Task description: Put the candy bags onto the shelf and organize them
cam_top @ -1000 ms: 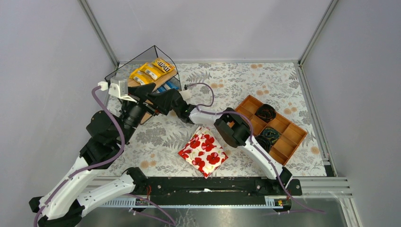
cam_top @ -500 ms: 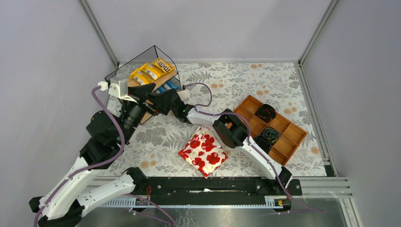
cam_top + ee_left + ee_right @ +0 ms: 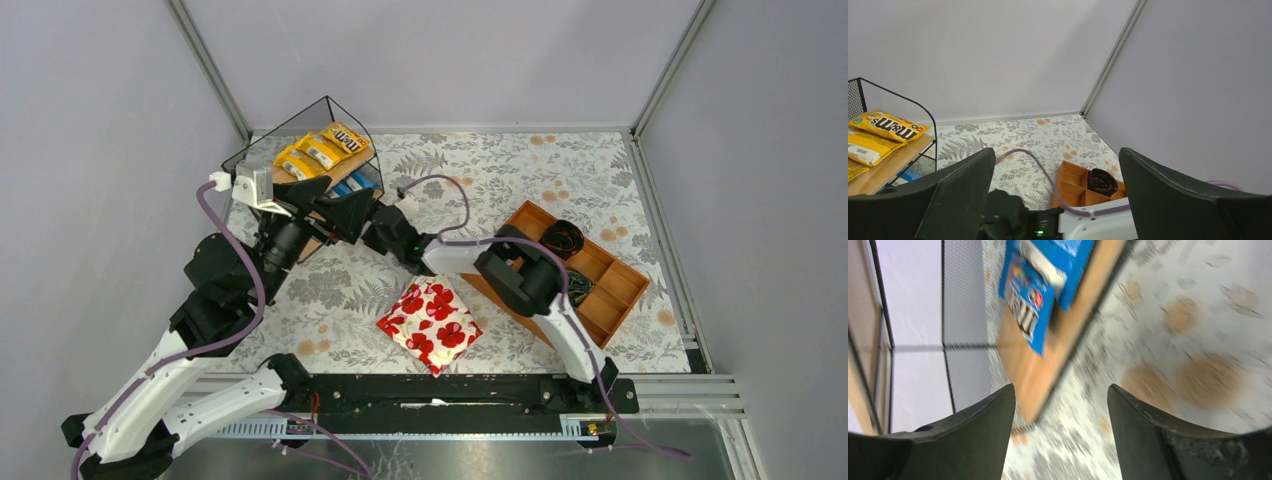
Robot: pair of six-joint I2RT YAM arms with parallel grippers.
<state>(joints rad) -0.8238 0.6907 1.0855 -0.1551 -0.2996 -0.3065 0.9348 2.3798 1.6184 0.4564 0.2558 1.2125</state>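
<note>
Table (image 3: 520, 170) is showing bare floral cloth behind and outboard of the right gripper (image 3: 1060, 390), with enclosure walls closing three sides. The shelf (image 3: 893, 167) is sitting directly ahead of both tools in the far-left corner, black wire and mesh boxing in its sides. The wooden tray (image 3: 570, 270) is lying outboard of the right arm and the poppy pouch (image 3: 430, 325) is lying just behind its forearm, so room there is tighter. Left gripper (image 3: 1056, 165) is hovering spread wide, gripping nothing, close beside the right one, with the right arm's wrist showing low between its fingers. Right gripper is also gaping and empty, backing away from the front edge of the lower plank; that view is blurring. Yellow candy bags (image 3: 322, 150) are lying flat side by side on the top plank, ahead-left of the left gripper. Blue candy bags (image 3: 1028, 305) are overlapping on the lower plank, just past the right fingertips, glossy with white lettering.
</note>
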